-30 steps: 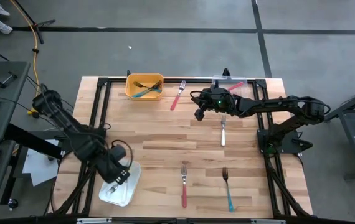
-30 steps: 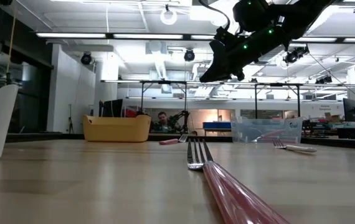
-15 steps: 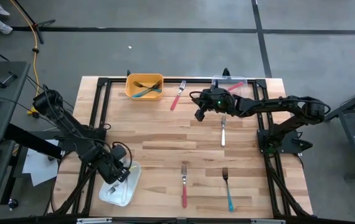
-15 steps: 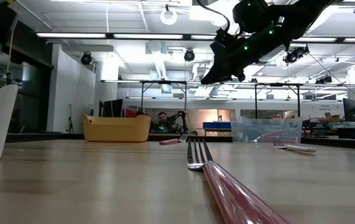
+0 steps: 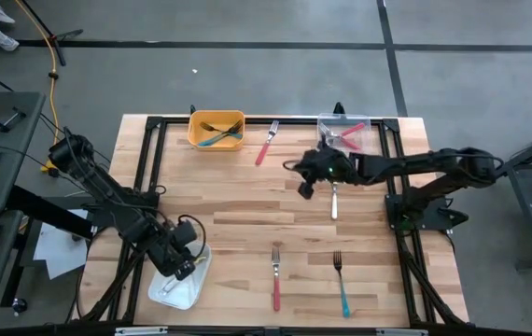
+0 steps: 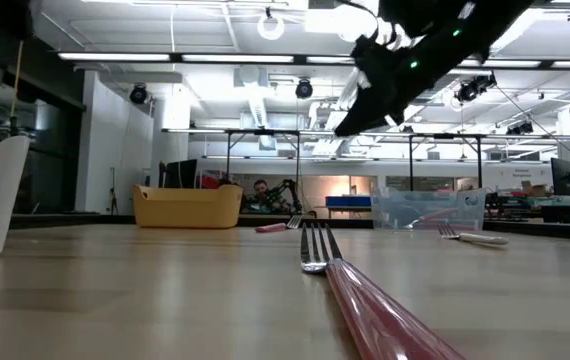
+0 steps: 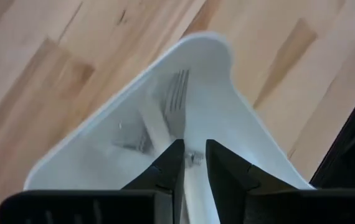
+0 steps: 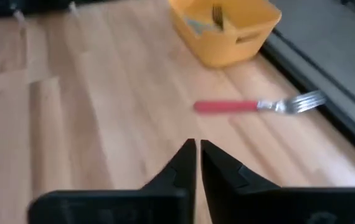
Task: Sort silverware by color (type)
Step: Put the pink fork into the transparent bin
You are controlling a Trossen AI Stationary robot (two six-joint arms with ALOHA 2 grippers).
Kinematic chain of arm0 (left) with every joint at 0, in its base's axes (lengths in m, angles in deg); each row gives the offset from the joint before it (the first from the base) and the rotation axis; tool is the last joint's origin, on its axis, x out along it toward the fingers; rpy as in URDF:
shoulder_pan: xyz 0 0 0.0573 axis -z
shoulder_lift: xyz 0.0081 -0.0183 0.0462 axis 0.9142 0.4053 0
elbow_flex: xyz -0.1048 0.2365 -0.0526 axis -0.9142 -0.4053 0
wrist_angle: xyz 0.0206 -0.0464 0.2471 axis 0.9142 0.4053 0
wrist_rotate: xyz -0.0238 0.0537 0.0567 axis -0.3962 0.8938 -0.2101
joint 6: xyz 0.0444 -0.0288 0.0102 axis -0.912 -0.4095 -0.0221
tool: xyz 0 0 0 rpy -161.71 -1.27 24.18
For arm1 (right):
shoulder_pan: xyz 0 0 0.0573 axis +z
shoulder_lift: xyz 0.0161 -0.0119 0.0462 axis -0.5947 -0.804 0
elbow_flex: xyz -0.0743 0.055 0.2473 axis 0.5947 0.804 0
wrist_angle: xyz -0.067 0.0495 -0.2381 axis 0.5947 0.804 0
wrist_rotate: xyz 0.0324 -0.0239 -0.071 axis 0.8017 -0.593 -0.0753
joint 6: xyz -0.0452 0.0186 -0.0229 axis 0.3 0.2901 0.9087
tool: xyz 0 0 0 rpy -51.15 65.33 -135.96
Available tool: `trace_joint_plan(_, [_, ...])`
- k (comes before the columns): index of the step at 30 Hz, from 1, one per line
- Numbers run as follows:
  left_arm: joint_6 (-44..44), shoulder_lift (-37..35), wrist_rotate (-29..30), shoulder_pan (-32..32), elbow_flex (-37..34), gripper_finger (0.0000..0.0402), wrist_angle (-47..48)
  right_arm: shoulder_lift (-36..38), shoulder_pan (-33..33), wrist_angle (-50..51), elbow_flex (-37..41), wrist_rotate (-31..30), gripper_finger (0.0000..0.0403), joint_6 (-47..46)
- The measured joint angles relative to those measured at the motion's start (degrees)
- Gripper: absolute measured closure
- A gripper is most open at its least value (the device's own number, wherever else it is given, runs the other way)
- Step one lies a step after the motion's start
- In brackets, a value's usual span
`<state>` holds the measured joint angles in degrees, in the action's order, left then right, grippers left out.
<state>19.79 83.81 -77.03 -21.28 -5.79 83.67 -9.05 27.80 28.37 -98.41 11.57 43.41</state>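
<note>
My left gripper (image 5: 180, 264) points down into the white bin (image 5: 178, 285) at the near left. It is open a little (image 7: 194, 155). A white-handled fork (image 7: 176, 106) lies in the bin, tines away from me, and its handle runs back between my fingers. My right gripper (image 5: 303, 187) hangs shut (image 8: 196, 149) and empty above mid-table, beside a white-handled fork (image 5: 334, 198) that lies flat. A red fork (image 5: 266, 143) lies at the far edge. Another red fork (image 5: 276, 277) and a teal fork (image 5: 342, 285) lie near the front.
A yellow bin (image 5: 217, 129) with forks stands at the far edge. A clear bin (image 5: 344, 133) with red-handled forks stands to its right. A black frame (image 5: 154, 177) runs round the table. In the low view the near red fork (image 6: 365, 300) fills the foreground.
My left gripper has sunk toward the white bin. The fork head that showed above the bin's rim half a second ago has dropped out of sight into it. My right gripper has swung toward the table's near edge, off the clear bin.
</note>
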Motion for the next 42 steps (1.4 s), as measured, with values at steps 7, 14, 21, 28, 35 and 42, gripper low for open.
trace_joint_plan(7, [-14.7,0.0,2.2,-3.9,0.0,0.0355,-6.5,5.8,11.0,16.2,0.0,-5.6,0.0337,-12.8])
trace_joint_plan(14, [-34.4,0.0,4.1,-10.0,-4.3,0.0397,-28.9,6.3,21.9,28.3,0.0,-9.8,0.0302,-30.6])
trace_joint_plan(21, [-45.4,0.0,-2.3,-17.9,-14.5,0.0401,-55.2,6.2,28.8,34.2,0.0,-8.9,0.0287,-43.4])
trace_joint_plan(28, [-48.4,0.0,-3.6,-23.7,-20.4,0.0401,-64.5,6.2,33.5,39.0,0.0,-3.9,0.0287,-52.3])
trace_joint_plan(35, [-47.6,4.3,-7.4,-28.1,-20.4,0.038,-68.6,6.2,35.6,35.6,0.0,-3.2,0.0287,-51.5])
trace_joint_plan(42, [-50.3,16.4,-12.5,-31.4,-13.8,0.0317,-71.3,6.2,35.3,32.1,0.0,-5.2,0.0287,-47.1])
